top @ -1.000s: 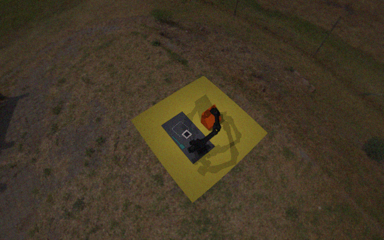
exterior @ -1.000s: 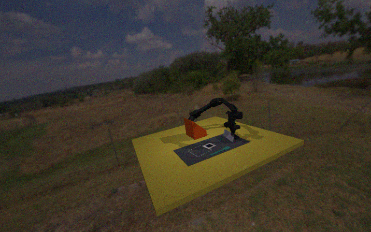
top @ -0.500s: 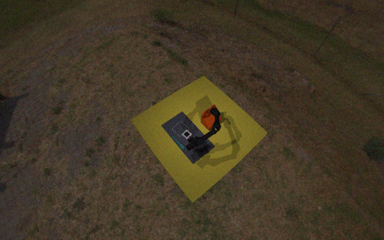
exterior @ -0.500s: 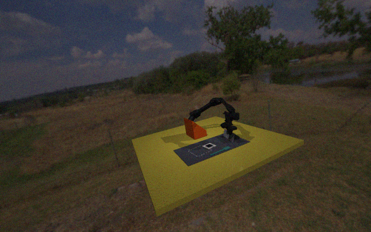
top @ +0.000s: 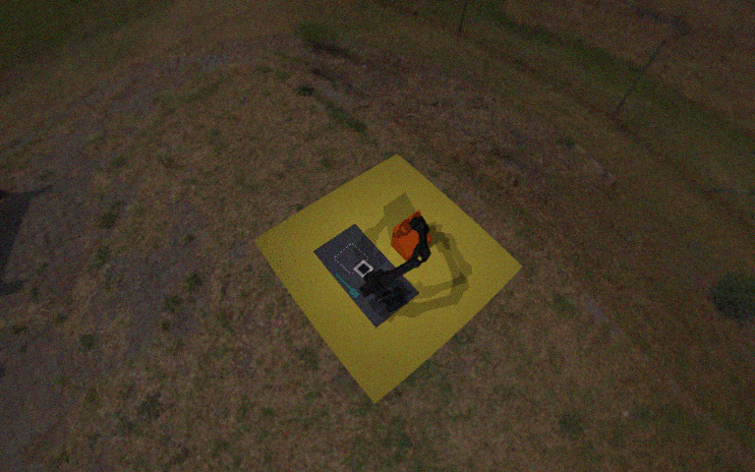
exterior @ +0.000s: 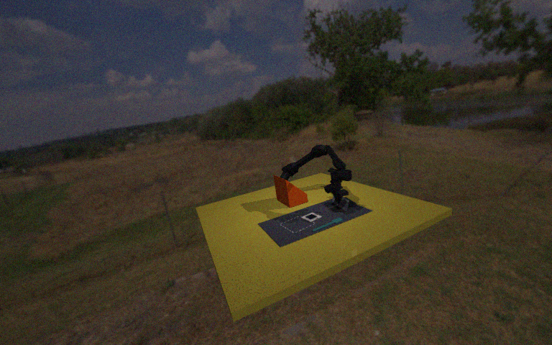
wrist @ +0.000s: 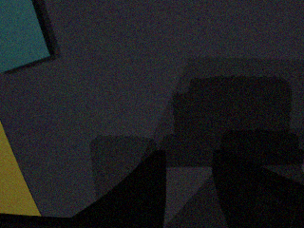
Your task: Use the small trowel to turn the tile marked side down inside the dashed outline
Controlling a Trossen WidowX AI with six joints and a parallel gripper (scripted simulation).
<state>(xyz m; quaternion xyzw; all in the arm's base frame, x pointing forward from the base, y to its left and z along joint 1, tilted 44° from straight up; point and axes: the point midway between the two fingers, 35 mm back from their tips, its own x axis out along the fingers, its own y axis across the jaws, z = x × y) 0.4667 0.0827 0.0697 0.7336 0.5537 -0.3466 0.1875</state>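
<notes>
The teal trowel (top: 346, 284) (exterior: 328, 224) (wrist: 19, 35) lies on the dark mat (top: 377, 319) (exterior: 282, 241) along its long edge, its wider end towards the gripper. The tile (top: 357, 268) (exterior: 304, 217), pale with a dark centre, lies flat, overlapping a corner of the dashed outline (top: 334, 260) (exterior: 286, 228). My gripper (top: 370, 288) (exterior: 337, 205) (wrist: 188, 160) points down low over the mat beyond the trowel's wider end, off to one side of it. Its fingers stand partly apart with nothing seen between them. Shadow hides their exact tips.
A slanted grey block (exterior: 341, 206) stands on the mat close by the gripper, mostly in shadow. An orange angular block (top: 407, 246) (exterior: 290, 194) stands on the yellow table (top: 370, 367) (exterior: 260, 284) beside the arm's base. The arm arches over from there, its shadow mostly on the table beside the mat.
</notes>
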